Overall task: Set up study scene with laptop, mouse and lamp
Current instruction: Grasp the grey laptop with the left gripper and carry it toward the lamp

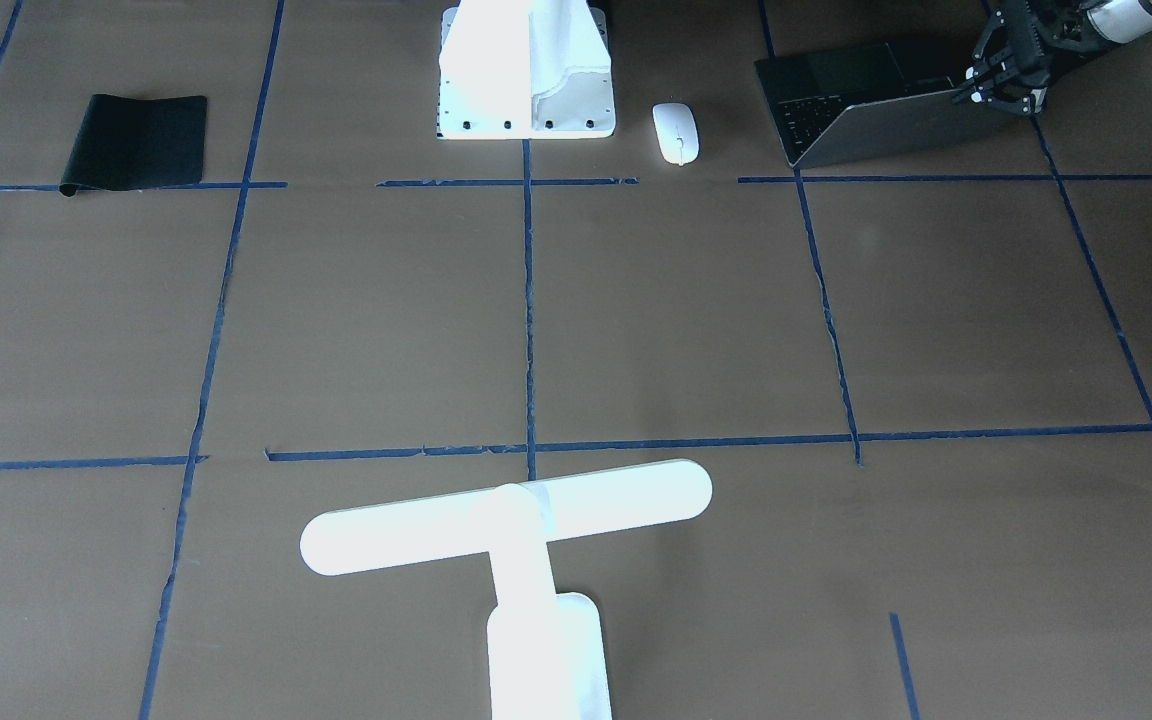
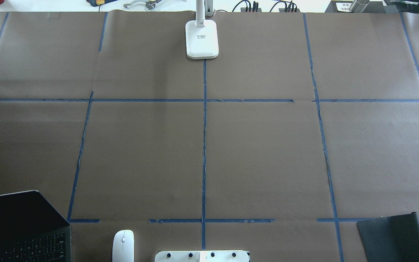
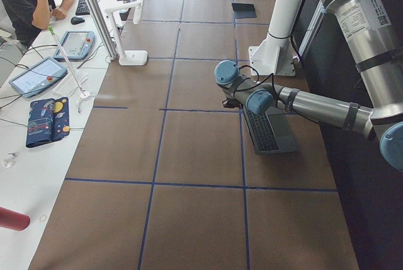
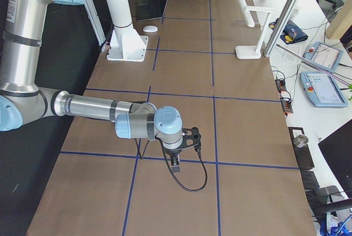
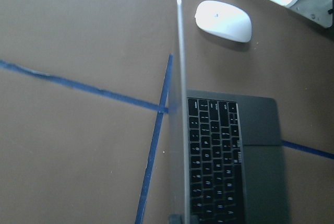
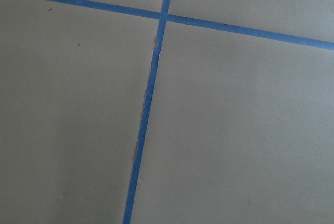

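At the bench's robot-side left corner, the laptop (image 1: 876, 130) stands open. The left gripper (image 1: 1004, 95) seems to straddle its lid's top edge and pinch it. Best swing the lid slowly along its hinge arc, clear of the mouse (image 1: 675, 132) just beside. How far the right gripper (image 4: 175, 163) is open I cannot tell.

Matt brown paper, faintly creased, covers the tabletop (image 2: 267, 153), crossed by blue tape (image 2: 204, 145) with frayed edges. The laptop (image 5: 261, 130) looks like matt grey metal. The mouse (image 5: 223, 21) and lamp (image 1: 506, 525) are smooth, slightly glossy white plastic. The mat (image 1: 136, 143) is matt black.
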Robot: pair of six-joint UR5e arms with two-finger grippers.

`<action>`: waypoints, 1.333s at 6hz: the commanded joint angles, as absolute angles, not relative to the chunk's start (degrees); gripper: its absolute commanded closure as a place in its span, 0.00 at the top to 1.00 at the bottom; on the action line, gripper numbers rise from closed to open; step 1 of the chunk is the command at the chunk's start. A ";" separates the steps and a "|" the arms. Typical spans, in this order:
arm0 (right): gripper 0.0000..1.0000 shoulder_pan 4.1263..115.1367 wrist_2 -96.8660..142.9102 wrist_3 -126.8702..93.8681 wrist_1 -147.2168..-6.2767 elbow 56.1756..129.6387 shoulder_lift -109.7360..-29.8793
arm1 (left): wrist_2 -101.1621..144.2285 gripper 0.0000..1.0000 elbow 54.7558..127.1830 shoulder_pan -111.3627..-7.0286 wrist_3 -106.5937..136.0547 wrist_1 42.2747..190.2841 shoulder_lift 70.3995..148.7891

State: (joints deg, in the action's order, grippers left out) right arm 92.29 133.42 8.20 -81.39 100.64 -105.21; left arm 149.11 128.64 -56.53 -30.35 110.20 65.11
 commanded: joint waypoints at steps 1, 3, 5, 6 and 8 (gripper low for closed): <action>1.00 92.29 133.42 8.17 -81.39 100.63 -105.21 | 149.15 0.00 131.48 -59.92 -28.31 109.78 67.48; 1.00 92.29 133.33 8.17 -81.39 100.46 -105.21 | 148.36 0.00 130.96 -61.16 -28.91 99.55 79.74; 1.00 92.29 133.33 8.17 -81.39 100.11 -105.21 | 143.64 0.00 128.61 -61.70 -29.35 94.33 91.43; 1.00 92.29 133.33 8.09 -81.39 100.11 -105.21 | 143.61 0.00 124.23 -61.79 -29.36 92.22 99.06; 1.00 92.29 133.33 8.00 -81.39 100.11 -105.21 | 143.61 0.00 109.43 -61.79 -29.35 87.38 118.20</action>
